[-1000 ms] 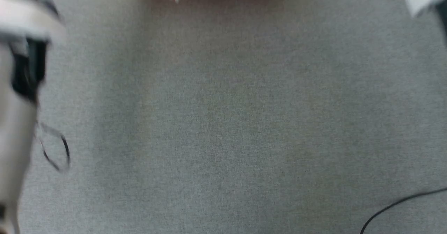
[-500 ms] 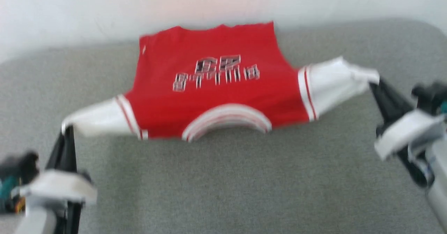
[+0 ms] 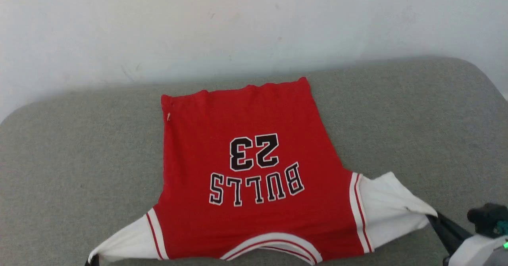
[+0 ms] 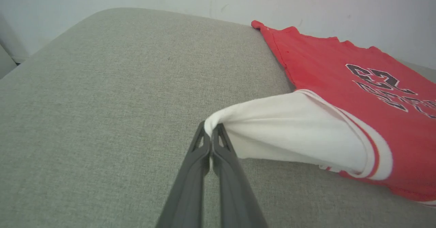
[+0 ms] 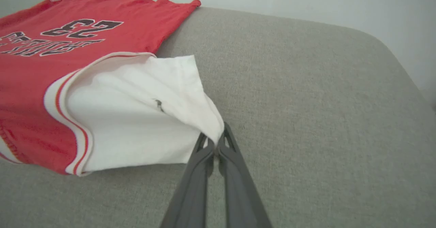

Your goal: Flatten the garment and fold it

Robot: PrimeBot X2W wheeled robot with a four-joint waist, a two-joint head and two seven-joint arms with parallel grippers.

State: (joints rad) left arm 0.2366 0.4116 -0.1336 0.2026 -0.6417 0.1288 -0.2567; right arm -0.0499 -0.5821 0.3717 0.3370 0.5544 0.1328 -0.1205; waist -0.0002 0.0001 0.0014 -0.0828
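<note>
Two sleeve tips of the garment (image 3: 246,170), spread print-up on the grey cushion (image 3: 397,111), sit pinched in the left gripper (image 4: 211,132) and right gripper (image 5: 214,143); light, limp jersey likely handles best held by hems and corners.

Bright, even, diffuse light. Soft shadow under shirt (image 5: 129,129), another where table (image 3: 397,119) meets wall (image 3: 238,27). Head view sharp; wrist views wide-angle, bowed at edges, a bit soft.
</note>
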